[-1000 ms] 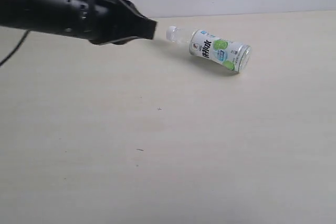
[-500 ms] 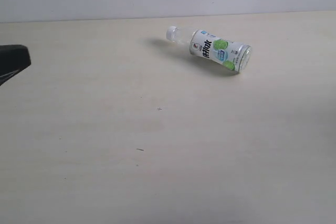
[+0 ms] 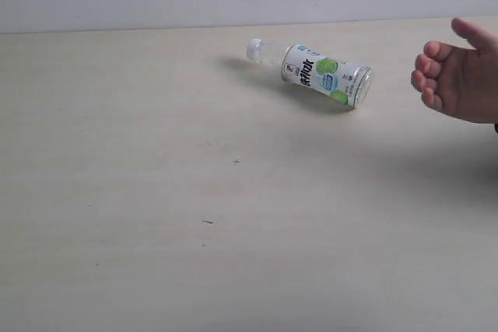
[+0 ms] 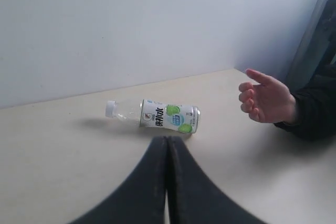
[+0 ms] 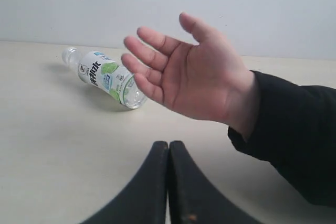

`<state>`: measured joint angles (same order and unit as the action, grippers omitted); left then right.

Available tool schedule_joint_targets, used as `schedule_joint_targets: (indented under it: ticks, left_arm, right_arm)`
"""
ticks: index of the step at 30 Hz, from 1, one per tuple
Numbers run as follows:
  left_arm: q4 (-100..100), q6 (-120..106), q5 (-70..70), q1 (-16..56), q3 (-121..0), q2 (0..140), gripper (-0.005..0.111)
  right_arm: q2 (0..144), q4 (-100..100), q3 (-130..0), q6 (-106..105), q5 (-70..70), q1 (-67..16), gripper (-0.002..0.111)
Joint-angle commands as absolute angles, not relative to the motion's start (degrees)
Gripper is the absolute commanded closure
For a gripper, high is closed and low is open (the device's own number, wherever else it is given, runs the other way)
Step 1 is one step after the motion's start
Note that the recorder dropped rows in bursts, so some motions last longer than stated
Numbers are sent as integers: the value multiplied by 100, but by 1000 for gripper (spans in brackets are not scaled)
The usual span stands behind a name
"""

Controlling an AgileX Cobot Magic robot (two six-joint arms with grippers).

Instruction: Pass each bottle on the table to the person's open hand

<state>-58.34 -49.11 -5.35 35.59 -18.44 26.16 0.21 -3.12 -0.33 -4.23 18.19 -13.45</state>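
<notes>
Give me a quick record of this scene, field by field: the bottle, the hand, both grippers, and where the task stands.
bottle: white cap, white and green label, lying on its side on the table
open hand: palm showing, beside the bottle's base end, not touching it
left gripper: shut, holding nothing, short of the bottle
right gripper: shut, holding nothing
task status: bottle not yet picked up or handed over

You see a clear glossy plastic bottle with white cap (image 3: 323, 75), upper centre; pale beige matt tabletop (image 3: 233, 254), faint wood grain; dark cloth sleeve (image 5: 294, 135), matt.
</notes>
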Motion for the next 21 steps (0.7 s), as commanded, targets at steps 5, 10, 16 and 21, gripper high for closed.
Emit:
schedule_joint_targets:
  ticks: [5, 10, 16, 21]
  left_arm:
    - [-5886, -4927, -479, 3561, -1820, 2580, 107]
    - [-5886, -4927, -479, 3561, -1820, 2580, 107]
    - [-5886, -4927, -479, 3561, -1820, 2580, 107]
    - [-5886, -4927, -479, 3561, -1820, 2580, 107]
  right_arm:
    - [0, -76, 0, -594, 1600, -1371, 108]
    - [0, -384, 0, -570, 442, -1371, 108]
    - [0, -1872, 0, -570, -415, -1371, 108]
    - [0, -2814, 0, -101, -1569, -1371, 108]
